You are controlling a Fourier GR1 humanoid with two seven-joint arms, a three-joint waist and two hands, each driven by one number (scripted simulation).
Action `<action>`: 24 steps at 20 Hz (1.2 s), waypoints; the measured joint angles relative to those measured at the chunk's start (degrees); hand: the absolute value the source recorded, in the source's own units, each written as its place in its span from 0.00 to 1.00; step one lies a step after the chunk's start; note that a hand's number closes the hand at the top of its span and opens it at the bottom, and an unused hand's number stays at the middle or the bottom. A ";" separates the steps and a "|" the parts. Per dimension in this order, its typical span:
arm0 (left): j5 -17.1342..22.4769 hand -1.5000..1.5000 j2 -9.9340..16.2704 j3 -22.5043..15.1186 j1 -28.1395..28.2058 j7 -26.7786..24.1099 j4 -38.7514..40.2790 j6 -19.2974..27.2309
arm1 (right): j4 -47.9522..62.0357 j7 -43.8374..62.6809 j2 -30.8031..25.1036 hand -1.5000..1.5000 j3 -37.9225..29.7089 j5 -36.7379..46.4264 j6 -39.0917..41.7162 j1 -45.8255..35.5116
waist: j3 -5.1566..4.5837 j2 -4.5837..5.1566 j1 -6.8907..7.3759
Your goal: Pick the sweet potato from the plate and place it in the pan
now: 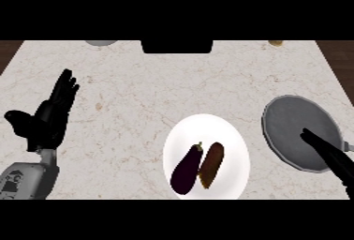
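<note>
Table: pale marble table (138, 93), seen from the head.
Plate: white plate (232, 131) carries the sweet potato (211, 164), touching an eggplant (187, 169).
Pan: grey pan (294, 122) waits just right.
Right robot hand (332, 157): fingers straight, over the pan, holding nothing.
Left robot hand (48, 115): open, resting.

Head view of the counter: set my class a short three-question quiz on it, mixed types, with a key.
1. True or false: the sweet potato lies in the pan.
2. What lies beside the sweet potato on the plate? A) eggplant B) carrot C) lemon
3. Which hand shows over the pan?

Key: 1. False, it lies on the plate. 2. A. 3. The right hand; the left hand rests open at the view's left.
</note>
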 measured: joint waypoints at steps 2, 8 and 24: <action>-0.01 0.50 0.06 0.04 -0.11 0.04 -0.03 -0.44 | -4.07 8.17 -1.43 0.00 -0.27 -1.09 3.75 -3.05 | 0.04 0.09 0.50; -0.01 0.50 -0.75 0.36 -1.78 -0.57 1.89 -1.66 | -5.10 27.53 -2.07 0.00 1.78 -3.83 13.06 -21.35 | 0.11 0.32 1.62; -1.93 0.50 -2.13 1.90 -0.90 -0.18 0.94 -2.30 | 7.77 38.11 16.49 0.00 17.57 -2.44 15.99 -41.70 | 0.27 0.04 0.86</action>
